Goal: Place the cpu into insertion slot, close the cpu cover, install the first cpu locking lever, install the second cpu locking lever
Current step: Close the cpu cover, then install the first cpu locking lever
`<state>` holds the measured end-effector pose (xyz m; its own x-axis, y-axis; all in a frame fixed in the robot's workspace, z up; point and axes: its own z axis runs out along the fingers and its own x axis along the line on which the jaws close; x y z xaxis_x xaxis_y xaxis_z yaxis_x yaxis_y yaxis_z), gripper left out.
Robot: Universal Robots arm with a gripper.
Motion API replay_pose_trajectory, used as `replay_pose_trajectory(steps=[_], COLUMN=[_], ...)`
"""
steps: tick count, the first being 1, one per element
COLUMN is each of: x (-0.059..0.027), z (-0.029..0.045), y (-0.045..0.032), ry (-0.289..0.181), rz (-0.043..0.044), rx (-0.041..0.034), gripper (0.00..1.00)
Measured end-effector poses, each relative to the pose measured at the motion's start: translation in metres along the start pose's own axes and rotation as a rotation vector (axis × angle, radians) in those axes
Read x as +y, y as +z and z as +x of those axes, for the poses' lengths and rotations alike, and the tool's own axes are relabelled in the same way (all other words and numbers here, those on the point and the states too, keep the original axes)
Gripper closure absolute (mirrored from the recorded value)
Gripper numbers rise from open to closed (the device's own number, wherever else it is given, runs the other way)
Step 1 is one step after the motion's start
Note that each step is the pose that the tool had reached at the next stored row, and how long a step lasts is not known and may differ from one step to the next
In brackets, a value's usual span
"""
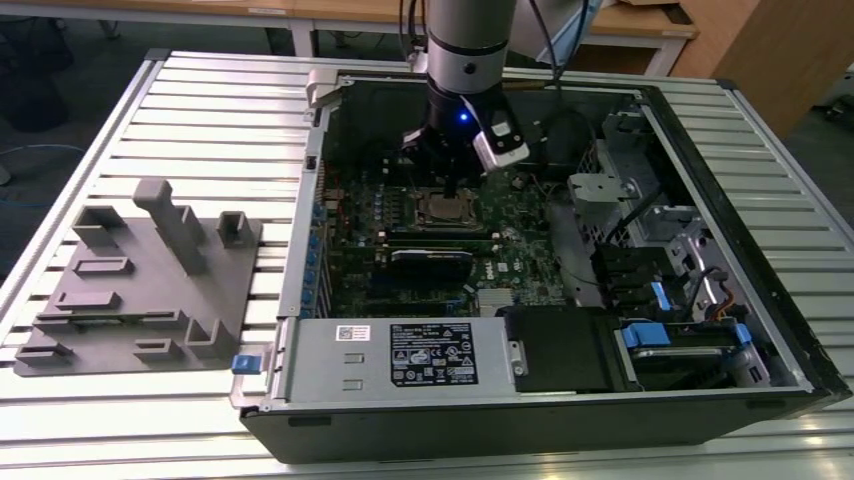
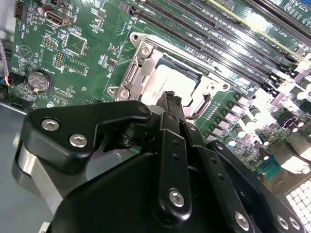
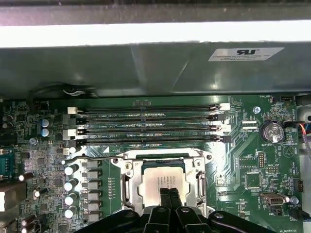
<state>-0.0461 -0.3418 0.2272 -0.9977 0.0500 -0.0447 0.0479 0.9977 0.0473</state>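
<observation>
Green circuit board (image 1: 400, 235), set in an open black computer case (image 1: 747, 300) on a slatted metal tabletop (image 1: 200, 110).

- Cpu (image 3: 156, 180): grey metallic top, seated in the insertion slot (image 1: 441, 212), which lies at twelve o'clock from the silver power-supply box (image 1: 400, 355).
- Cpu cover (image 3: 128, 187): silvery frame, lying flat over the slot in both wrist views, with the chip's top showing through its cut-out.
- Pincer (image 3: 170, 191): black, fingers closed together with nothing between them, tips over the chip's top. Whether they touch it cannot be told.
- Locking lever (image 3: 92, 158): thin metal rod running along one side of the cover. Whether it is latched cannot be told.

Exterior view: the arm (image 1: 467, 40) comes down from twelve o'clock onto the board. A grey fixture plate (image 1: 134, 290) rests on the tabletop at nine o'clock of the case, close beside it.

First wrist view: long black memory slots (image 3: 146, 124) lie in parallel just beside the cover, with the case wall beyond them.

Second wrist view: the pincer's bolted black linkage (image 2: 146, 184) is seen close up, with a coin battery (image 2: 38, 80) on the board well apart from the cover.
</observation>
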Motion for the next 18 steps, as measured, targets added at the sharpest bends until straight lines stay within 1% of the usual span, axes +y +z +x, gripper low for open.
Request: replay_pose_trajectory(steps=[2,5,12,18], x=[0.0008,0.0008,0.001,0.0011], z=[-0.0008,-0.0008,-0.001,-0.001], y=[-0.018,-0.0181,-0.0222,-0.0237], ry=[0.0,0.0,0.0,0.0], rz=[0.0002,0.0002,0.0003,0.0002], rx=[0.0001,0.0001,0.0002,0.0001], gripper=[0.89,0.89,0.89,0.89])
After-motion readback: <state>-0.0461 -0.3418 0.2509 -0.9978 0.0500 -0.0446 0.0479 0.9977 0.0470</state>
